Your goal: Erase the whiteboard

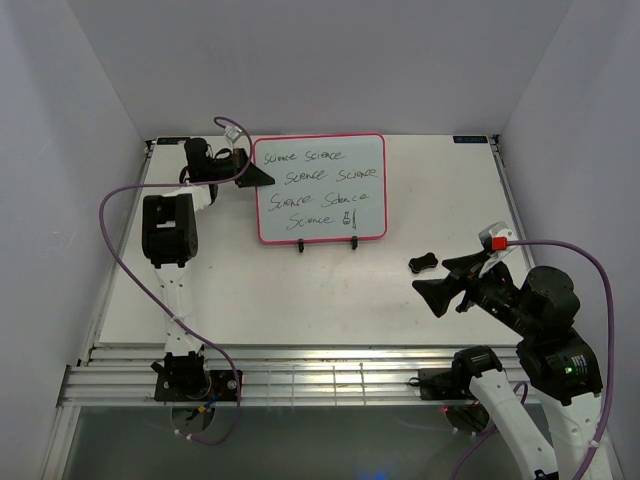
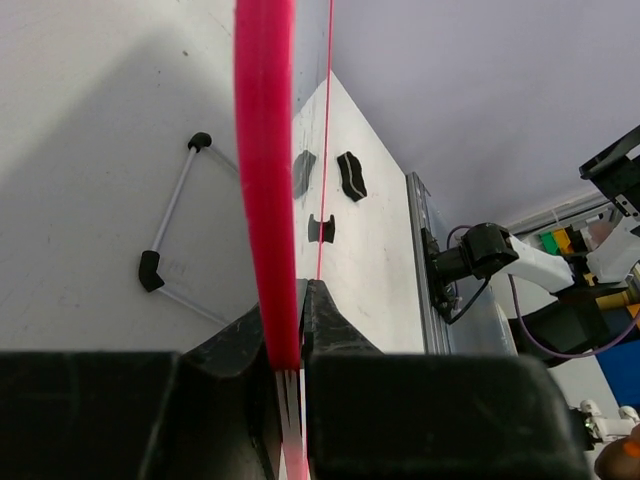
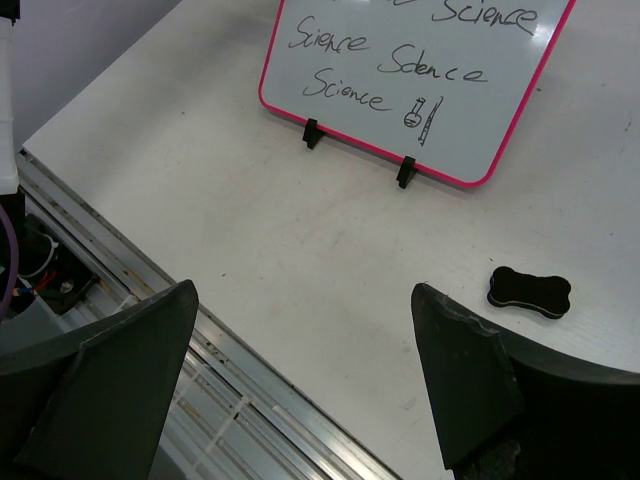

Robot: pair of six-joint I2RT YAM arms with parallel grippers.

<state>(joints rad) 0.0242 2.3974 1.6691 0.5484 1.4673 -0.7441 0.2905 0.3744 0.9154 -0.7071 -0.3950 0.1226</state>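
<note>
The whiteboard [image 1: 320, 188] has a pink-red frame and stands on a wire easel at the table's back middle, bearing black "Science" words. My left gripper [image 1: 262, 177] is shut on its left edge. In the left wrist view the pink frame [image 2: 265, 180] runs edge-on between the closed jaws of the left gripper [image 2: 295, 300]. My right gripper [image 1: 450, 280] is open and empty over the table's front right. The black bone-shaped eraser [image 1: 424, 264] lies just beyond it. In the right wrist view the whiteboard [image 3: 420, 70] is ahead, the eraser [image 3: 530, 288] lies right of the open gripper [image 3: 305, 350].
The wire easel stand [image 2: 175, 215] shows behind the board, and its black feet [image 3: 405, 172] hold the lower edge. The table's slotted metal front rail [image 1: 300, 375] runs along the near side. White walls enclose the left, back and right.
</note>
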